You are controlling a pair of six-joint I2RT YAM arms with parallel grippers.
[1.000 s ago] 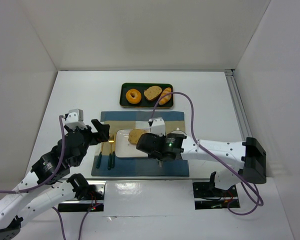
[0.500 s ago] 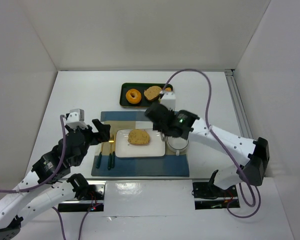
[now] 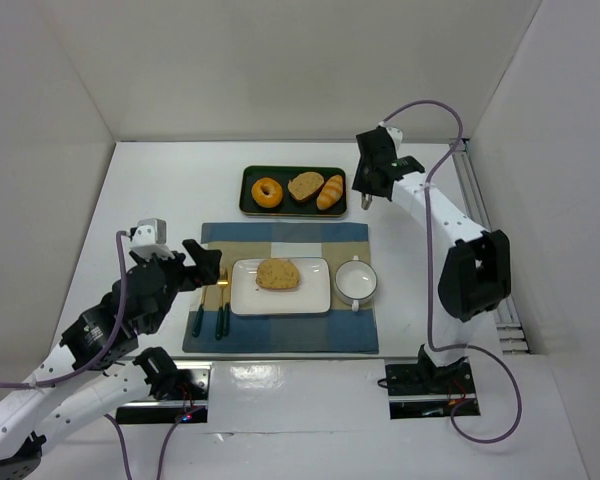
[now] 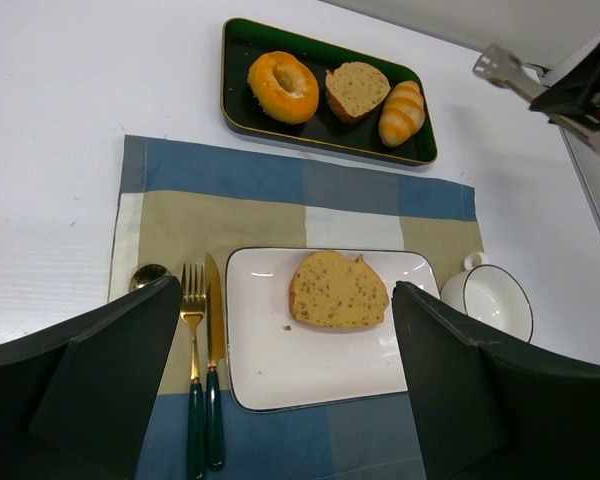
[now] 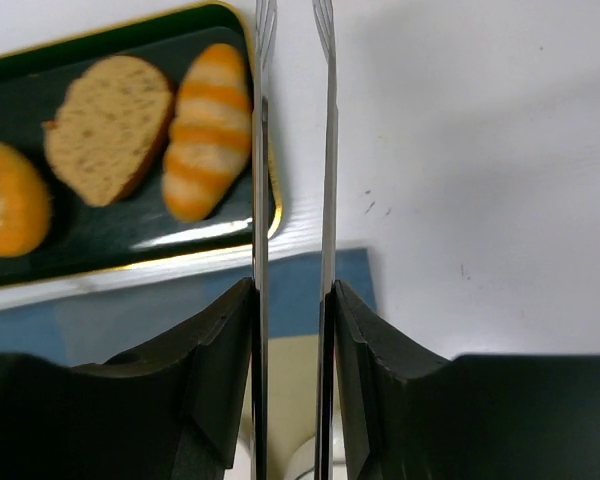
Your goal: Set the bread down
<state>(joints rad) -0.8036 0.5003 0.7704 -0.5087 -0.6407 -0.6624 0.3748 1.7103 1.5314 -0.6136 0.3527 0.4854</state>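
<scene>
the left arm rises from its base at the near left and bends toward the middle, its left gripper (image 3: pixel 206 262) hovering over the left edge of the one placemat (image 3: pixel 280 336), jaws spread wide with nothing between them. under it lie one fork (image 4: pixel 192 330), one knife (image 4: pixel 213 345) and one spoon (image 4: pixel 147 276), side by side left of the one white plate (image 3: pixel 248 300). the bread (image 3: pixel 278 273) lies flat in the middle of that plate, touched by neither gripper. one white cup (image 3: pixel 356 281) stands just to the right of the plate, on the mat. beyond the mat sits one dark green tray (image 3: pixel 246 205) with one doughnut (image 3: pixel 267 191), a second slice (image 3: pixel 305 186) and one croissant (image 3: pixel 330 191) in a row, so two slices of bread in all. the right arm stretches far up the right side and bends inward, its right gripper (image 3: pixel 365 200) pointing down just right of the tray, holding metal tongs, their thin arms parallel, a narrow gap between them.
</scene>
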